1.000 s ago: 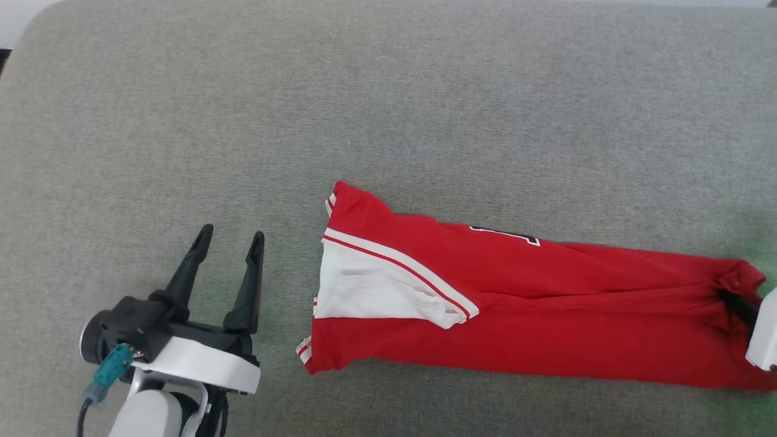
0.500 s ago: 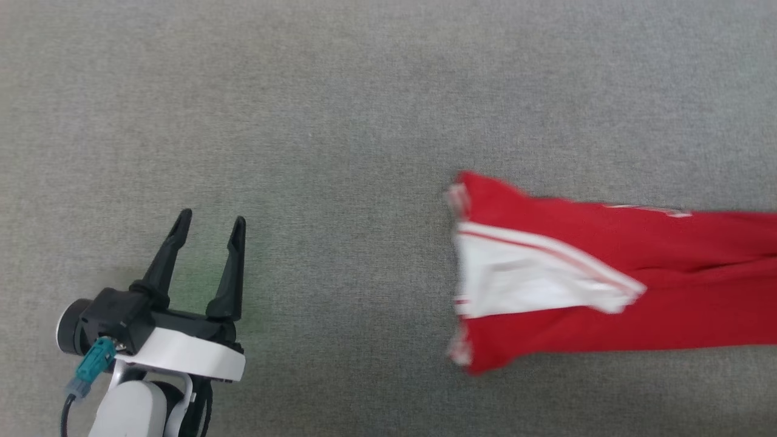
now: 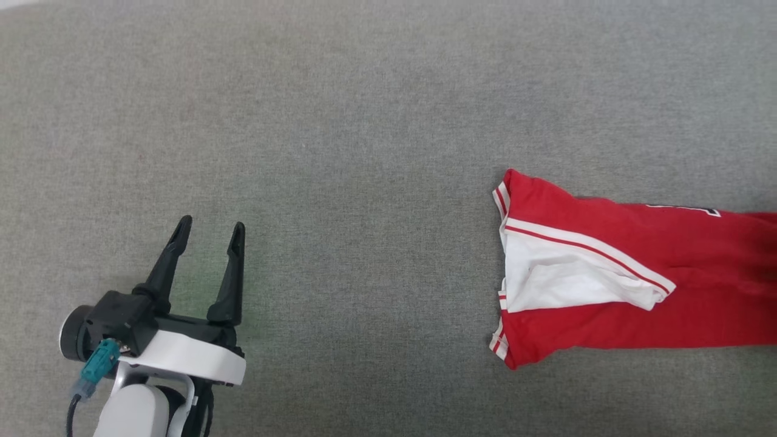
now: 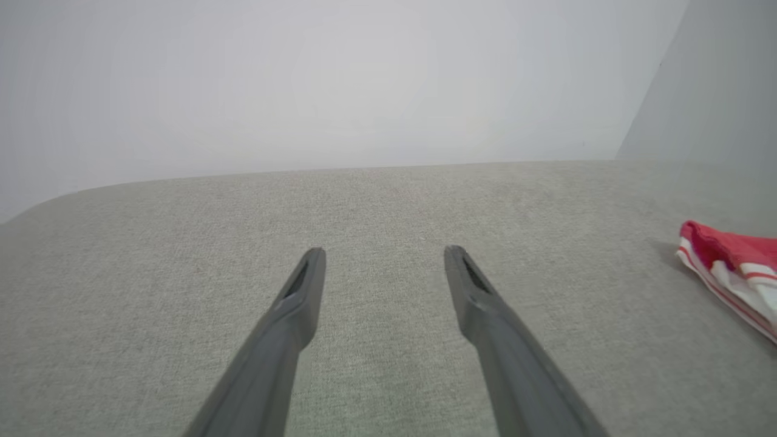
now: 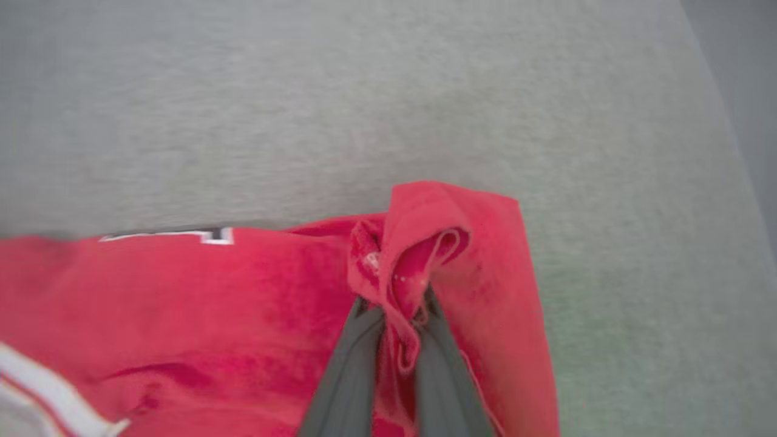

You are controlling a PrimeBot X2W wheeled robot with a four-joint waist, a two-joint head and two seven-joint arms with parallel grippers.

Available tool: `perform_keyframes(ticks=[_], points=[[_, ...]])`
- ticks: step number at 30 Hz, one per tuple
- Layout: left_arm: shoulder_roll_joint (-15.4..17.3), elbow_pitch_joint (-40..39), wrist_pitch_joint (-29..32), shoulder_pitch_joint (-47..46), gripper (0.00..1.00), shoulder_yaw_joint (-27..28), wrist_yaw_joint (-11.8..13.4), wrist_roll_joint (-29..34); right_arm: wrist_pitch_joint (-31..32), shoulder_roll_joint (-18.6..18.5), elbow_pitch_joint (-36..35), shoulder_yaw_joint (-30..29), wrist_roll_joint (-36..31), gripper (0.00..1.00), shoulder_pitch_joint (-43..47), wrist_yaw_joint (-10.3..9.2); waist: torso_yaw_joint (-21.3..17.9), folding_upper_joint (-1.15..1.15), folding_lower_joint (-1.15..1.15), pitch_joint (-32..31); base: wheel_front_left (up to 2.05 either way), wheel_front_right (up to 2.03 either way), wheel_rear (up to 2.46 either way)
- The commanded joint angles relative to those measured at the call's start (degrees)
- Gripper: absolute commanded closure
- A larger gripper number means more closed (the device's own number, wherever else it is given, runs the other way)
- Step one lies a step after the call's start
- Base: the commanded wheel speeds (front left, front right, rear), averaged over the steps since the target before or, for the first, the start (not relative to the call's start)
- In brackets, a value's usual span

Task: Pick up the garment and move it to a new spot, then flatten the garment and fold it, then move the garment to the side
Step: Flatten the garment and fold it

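1. While the right gripper (image 5: 396, 303) is clamped on a bunched edge of the garment (image 5: 243, 291), its two dark fingers stand close together, with a twist of red cloth squeezed between them and rising past their tips.
2. The garment (image 3: 607, 331) lies folded into a long band on the grey fabric surface (image 3: 364, 152), at the right side of the scene, and it runs out past the right edge of the head view.
3. Its left end is free and rests on the surface. There a white sleeve (image 3: 564, 282) with red-and-white striped trim lies on top of the red cloth.
4. A strip of black-and-white lettering (image 3: 686, 210) peeks out along the far edge of the band. The right wrist view shows that lettering (image 5: 176, 235) at the same far edge, to the left of the pinched fold.
5. The left gripper (image 3: 212, 223) sits at the near left, well apart from the garment, with its fingers spread wide and nothing between them.
6. In the left wrist view the left gripper (image 4: 385, 251) points along bare grey fabric. The garment's striped end (image 4: 728, 255) shows at the right edge, and a pale wall (image 4: 364, 79) rises beyond the surface's far edge.
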Motion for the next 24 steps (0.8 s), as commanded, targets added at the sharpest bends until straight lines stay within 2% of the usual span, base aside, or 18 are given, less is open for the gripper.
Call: perform_keyframes(ticks=[1, 6, 11, 17, 24], points=[[-0.24, 0.04, -0.1, 0.55, 0.0, 0.18, 0.1, 0.08, 1.35, 0.29, -3.3, 2.43, 2.4, 1.0, 0.98, -0.04, -0.17, 0.0, 0.0, -0.71, 0.0, 0.0, 0.0], [-1.15, 0.93, -0.1, 1.0, 0.0, 0.2, 0.1, -0.37, 5.28, 1.41, -15.84, 12.04, 6.3, 1.0, 2.93, -0.04, 0.26, 0.0, 0.0, -1.59, 0.0, 0.0, 0.0], [-1.7, 2.29, -0.11, -0.03, 0.0, -0.91, 0.1, -1.07, 7.89, 3.07, -24.31, 22.97, 5.89, 1.0, 1.13, -0.04, 2.09, 0.0, 0.0, -1.56, 0.0, 0.0, 0.0], [-2.6, 2.85, -0.11, -1.11, 0.0, -1.61, 0.1, -1.19, 8.21, 4.75, -23.87, 31.62, 4.82, 1.0, -2.48, -0.04, 4.33, 0.0, 0.0, -0.98, 0.0, 0.0, 0.0], [-3.01, 3.52, -0.11, -1.83, 0.0, -2.23, 0.09, -1.33, 4.76, 5.34, -16.11, 36.32, 3.96, 1.0, -5.25, -0.04, 6.07, 0.0, 0.0, -0.6, 0.0, 0.0, 0.0]])
